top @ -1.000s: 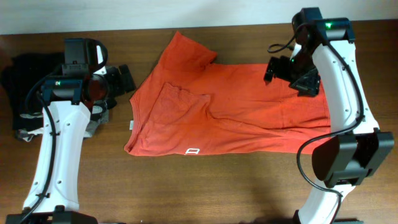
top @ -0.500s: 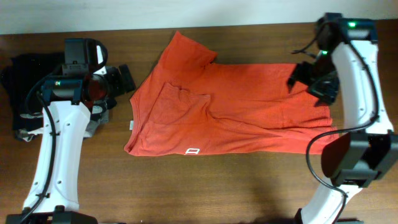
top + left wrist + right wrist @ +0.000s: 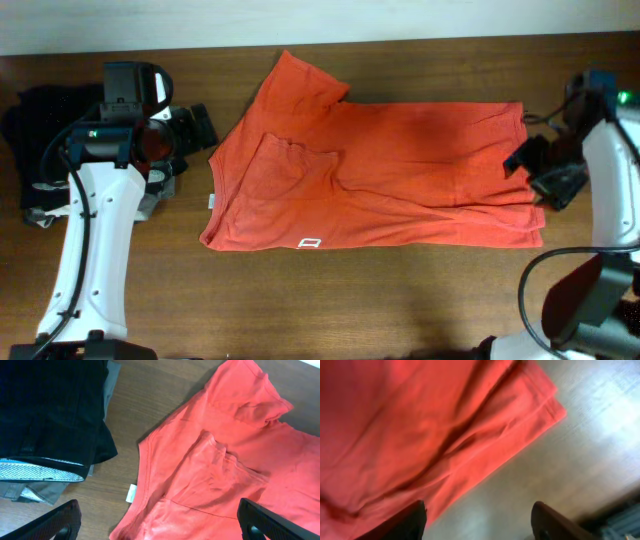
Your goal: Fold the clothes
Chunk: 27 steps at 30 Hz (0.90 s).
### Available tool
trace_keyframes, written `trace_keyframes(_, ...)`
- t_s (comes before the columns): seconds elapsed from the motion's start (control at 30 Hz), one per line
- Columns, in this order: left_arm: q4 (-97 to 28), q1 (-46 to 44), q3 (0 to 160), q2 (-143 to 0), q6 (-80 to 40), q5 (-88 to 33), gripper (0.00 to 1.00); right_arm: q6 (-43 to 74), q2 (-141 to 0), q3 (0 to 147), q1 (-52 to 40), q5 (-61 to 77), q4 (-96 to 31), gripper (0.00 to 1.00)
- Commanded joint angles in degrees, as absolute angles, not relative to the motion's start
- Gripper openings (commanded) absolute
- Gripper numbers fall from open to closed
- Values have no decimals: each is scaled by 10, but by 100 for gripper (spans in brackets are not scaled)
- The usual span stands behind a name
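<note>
The orange-red T-shirt [image 3: 400,170] lies spread across the table, collar to the left, with a small white logo [image 3: 310,243] near its front edge. My left gripper [image 3: 197,126] hovers open just off the shirt's left side. In the left wrist view the collar and a sleeve of the shirt [image 3: 225,460] lie between its wide-apart fingers [image 3: 62,520]. My right gripper [image 3: 537,170] is at the shirt's right hem. In the right wrist view the right gripper [image 3: 480,522] is partly open and closing over the hem edge of the shirt [image 3: 540,405], holding nothing.
A pile of folded black, grey and white garments [image 3: 40,130] sits at the table's left end, under and beside the left arm; the same pile [image 3: 50,415] shows in the left wrist view. The table's far edge [image 3: 400,42] runs just behind the shirt.
My right arm has swung right and toward the front, from above the shirt's upper right area to its right hem, with its jaws a little narrower. The left arm has not moved.
</note>
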State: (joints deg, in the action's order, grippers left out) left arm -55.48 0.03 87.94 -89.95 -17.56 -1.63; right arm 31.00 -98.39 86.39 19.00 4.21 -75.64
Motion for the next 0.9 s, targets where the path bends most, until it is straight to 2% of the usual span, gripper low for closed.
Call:
trace_keyframes(0.0,-555,2,879,-900,-173,-17,100,272,-966,782,204,58,-686,68)
trace_keyframes(0.07,-555,2,879,-900,-173,-17,99,276,-972,752,203,51,-660,56)
trace_keyframes(0.17,-555,2,879,-900,-173,-17,100,313,-978,712,203,51,-642,52)
trace_keyframes(0.47,-555,2,879,-900,-173,-17,100,414,-978,617,207,53,-541,55)
trace_keyframes(0.87,-555,2,879,-900,-173,-17,99,425,-978,542,238,73,-417,57)
